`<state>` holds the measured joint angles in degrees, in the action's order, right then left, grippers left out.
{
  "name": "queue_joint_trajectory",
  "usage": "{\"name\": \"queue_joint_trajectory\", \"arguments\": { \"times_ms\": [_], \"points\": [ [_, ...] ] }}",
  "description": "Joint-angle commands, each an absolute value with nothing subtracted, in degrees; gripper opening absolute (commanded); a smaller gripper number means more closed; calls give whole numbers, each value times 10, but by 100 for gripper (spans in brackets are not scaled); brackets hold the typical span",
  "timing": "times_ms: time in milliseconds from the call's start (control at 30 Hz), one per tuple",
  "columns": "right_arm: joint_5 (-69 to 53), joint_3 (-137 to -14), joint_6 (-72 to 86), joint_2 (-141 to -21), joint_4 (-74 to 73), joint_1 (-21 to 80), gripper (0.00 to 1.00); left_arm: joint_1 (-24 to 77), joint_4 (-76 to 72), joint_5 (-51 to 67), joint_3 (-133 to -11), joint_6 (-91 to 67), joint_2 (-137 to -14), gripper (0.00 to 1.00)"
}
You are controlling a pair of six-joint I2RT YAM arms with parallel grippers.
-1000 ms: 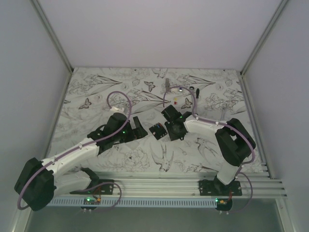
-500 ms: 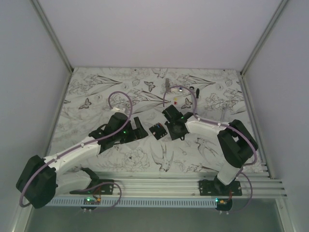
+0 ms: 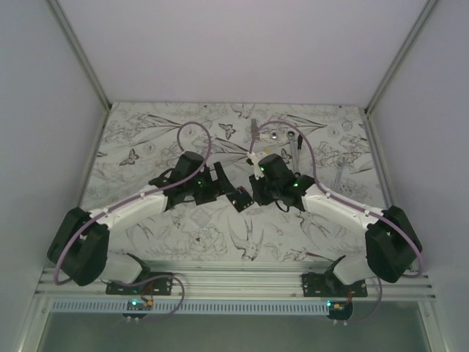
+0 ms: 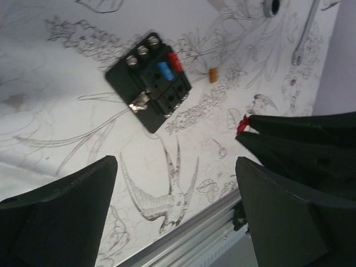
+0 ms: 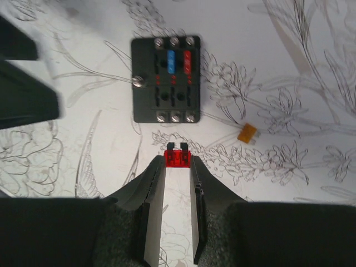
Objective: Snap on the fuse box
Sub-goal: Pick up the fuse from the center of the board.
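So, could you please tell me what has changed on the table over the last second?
The left arm reached further out, bringing the open left gripper close to the fuse box. The right arm stretched out and turned the right gripper toward the box, its fingers narrowing on the red fuse it now pinches. The fuse box itself stayed where it was.

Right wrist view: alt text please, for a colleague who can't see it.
The right gripper pinches a small red fuse at its fingertips, just short of the black fuse box lying on the flower-printed table. The box holds a blue fuse and a second red fuse; a loose orange fuse lies beside it.
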<state>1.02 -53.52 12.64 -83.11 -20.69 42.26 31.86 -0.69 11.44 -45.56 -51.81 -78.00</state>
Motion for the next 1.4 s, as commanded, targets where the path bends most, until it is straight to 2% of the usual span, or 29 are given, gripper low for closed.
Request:
{"name": "queue_joint_trajectory", "arguments": {
  "times_ms": [0, 200, 367, 567, 733, 1067, 1367],
  "points": [
    [-42, -534, 93, -804, -153, 430, 22, 316, -29, 174, -499, -535, -820, 89],
    [-66, -533, 95, -802, -123, 436, 22, 316, -56, 191, -519, -559, -843, 76],
    [-84, -530, 110, -806, -93, 438, 22, 316, -74, 187, -513, -577, -845, 60],
    [-108, -530, 124, -812, -67, 439, 22, 318, -96, 186, -500, -591, -846, 45],
    [-120, -530, 132, -817, -51, 439, 22, 322, -108, 181, -493, -600, -846, 38],
    [-123, -525, 156, -828, -18, 439, 21, 322, -124, 160, -464, -630, -824, 31],
    [-130, -517, 184, -833, 22, 439, 21, 323, -132, 149, -445, -648, -801, 19]
  ]
}}
